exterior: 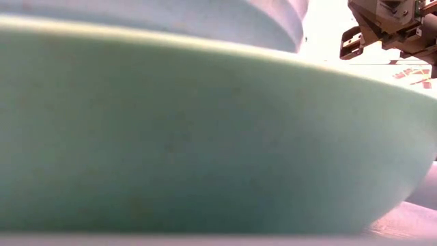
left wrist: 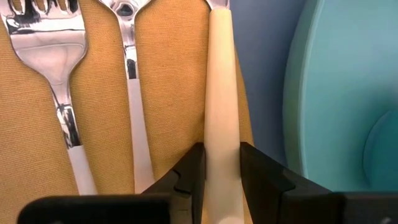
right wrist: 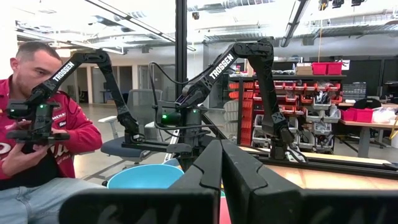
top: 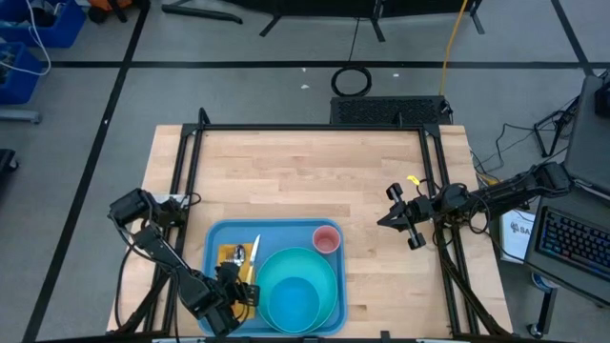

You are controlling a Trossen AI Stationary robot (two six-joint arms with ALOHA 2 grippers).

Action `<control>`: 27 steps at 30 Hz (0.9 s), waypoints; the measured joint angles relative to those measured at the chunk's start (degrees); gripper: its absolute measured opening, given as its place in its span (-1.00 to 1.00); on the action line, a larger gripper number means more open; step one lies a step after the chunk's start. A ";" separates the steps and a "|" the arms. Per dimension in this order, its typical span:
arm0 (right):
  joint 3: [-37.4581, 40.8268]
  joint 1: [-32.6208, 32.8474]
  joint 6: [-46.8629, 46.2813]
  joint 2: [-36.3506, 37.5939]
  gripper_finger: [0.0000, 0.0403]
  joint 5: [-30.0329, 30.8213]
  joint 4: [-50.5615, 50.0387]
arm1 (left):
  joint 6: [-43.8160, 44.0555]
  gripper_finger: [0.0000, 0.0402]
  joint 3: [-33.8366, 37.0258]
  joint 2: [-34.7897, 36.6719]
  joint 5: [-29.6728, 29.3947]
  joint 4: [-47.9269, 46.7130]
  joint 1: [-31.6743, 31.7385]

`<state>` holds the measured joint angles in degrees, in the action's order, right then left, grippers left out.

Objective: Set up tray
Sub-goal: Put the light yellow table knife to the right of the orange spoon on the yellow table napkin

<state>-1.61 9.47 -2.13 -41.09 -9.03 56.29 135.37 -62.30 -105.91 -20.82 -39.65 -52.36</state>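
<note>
High view: the tray (top: 217,240) lies at the near edge of the table (top: 305,171), left of centre, holding a turquoise plate (top: 329,286) with a bowl (top: 291,303), a pink cup (top: 327,239) at its far right corner, and an orange napkin (top: 232,254) with cutlery on its left side. The left gripper (top: 244,289) is down over the napkin's near end; the right gripper (top: 389,220) waits above the table, well to the right

Low view: the plate fills nearly everything

Left wrist view: the left gripper (left wrist: 221,171) pinches a cream knife handle (left wrist: 221,93) lying on the napkin's right edge beside a spoon (left wrist: 134,74) and fork (left wrist: 53,56). Judging from this, the cutlery-laying step is ending; next the fingers need to spread and lift straight off without dragging the knife

Right wrist view: the right gripper's fingers (right wrist: 205,177) are pressed together, holding nothing. "TROSSEN" reads on an arm beyond (right wrist: 221,65), near a seated person (right wrist: 43,118)
</note>
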 joint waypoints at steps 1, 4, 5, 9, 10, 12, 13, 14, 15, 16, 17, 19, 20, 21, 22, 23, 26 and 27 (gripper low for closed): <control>0.01 0.00 0.00 0.00 -1.00 -0.01 0.00 | 0.17 -0.56 0.00 0.00 -0.04 -0.01 0.00; 0.02 0.02 0.00 -0.01 -1.00 0.00 0.00 | 0.14 -0.56 0.00 0.00 -0.30 -0.18 0.00; 0.02 0.02 0.00 -0.01 -1.00 -0.01 0.00 | 0.13 -0.56 0.00 0.00 -0.37 -0.27 0.00; 0.02 0.01 0.00 0.00 -1.00 -0.01 0.00 | 0.24 -0.56 0.00 0.00 -0.55 -0.27 0.00; 0.02 0.01 0.00 0.01 -1.00 0.00 0.00 | 0.44 -0.56 0.00 0.00 -0.66 -0.27 -0.04; 0.02 0.02 0.00 -0.01 -1.00 0.00 0.00 | 0.85 -0.56 0.00 0.00 -1.07 -0.33 -0.24; 0.02 0.02 0.00 0.00 -1.00 0.00 0.00 | 0.93 -0.56 0.00 0.00 -1.33 -0.37 -0.26; 0.03 0.02 0.00 -0.01 -1.00 -0.01 0.00 | 1.22 -0.56 0.00 0.00 -1.45 -0.44 -0.28; 0.09 0.00 0.00 0.01 -1.00 -0.01 0.00 | 1.32 -0.56 0.00 0.00 -1.49 -0.51 -0.28; 0.07 0.00 0.00 -0.01 -1.00 -0.01 0.00 | 1.32 -0.56 0.00 0.00 -1.51 -0.54 -0.28; 0.07 0.00 0.00 -0.01 -1.00 -0.01 0.00 | 1.27 -0.56 0.00 0.00 -1.52 -0.54 -0.26; 0.07 0.01 0.00 0.00 -1.00 0.00 0.00 | 1.86 -0.56 0.00 0.00 -1.55 -0.62 -0.26; 0.07 0.00 0.00 0.00 -1.00 -0.01 0.00 | 2.24 -0.56 0.00 0.00 -1.57 -0.76 -0.26; 0.07 0.01 0.00 0.01 -1.00 -0.01 0.00 | 2.53 -0.56 0.00 0.00 -1.60 -0.83 -0.26; 0.07 0.00 0.00 -0.01 -1.00 0.01 0.00 | 2.69 -0.56 0.00 0.00 -1.62 -0.89 -0.26; 0.07 0.02 0.00 -0.01 -1.00 -0.01 0.00 | 2.74 -0.56 0.00 0.00 -1.64 -0.91 -0.26; 0.07 0.02 0.00 -0.01 -1.00 -0.01 0.00 | 2.96 -0.56 0.00 0.00 -1.70 -1.05 -0.26; 0.07 0.02 0.00 -0.01 -1.00 -0.01 0.00 | 3.01 -0.56 0.00 0.00 -1.70 -1.08 -0.26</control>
<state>-1.54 9.50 -2.13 -41.10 -9.04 56.29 138.38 -62.30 -105.91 -22.52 -40.73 -52.62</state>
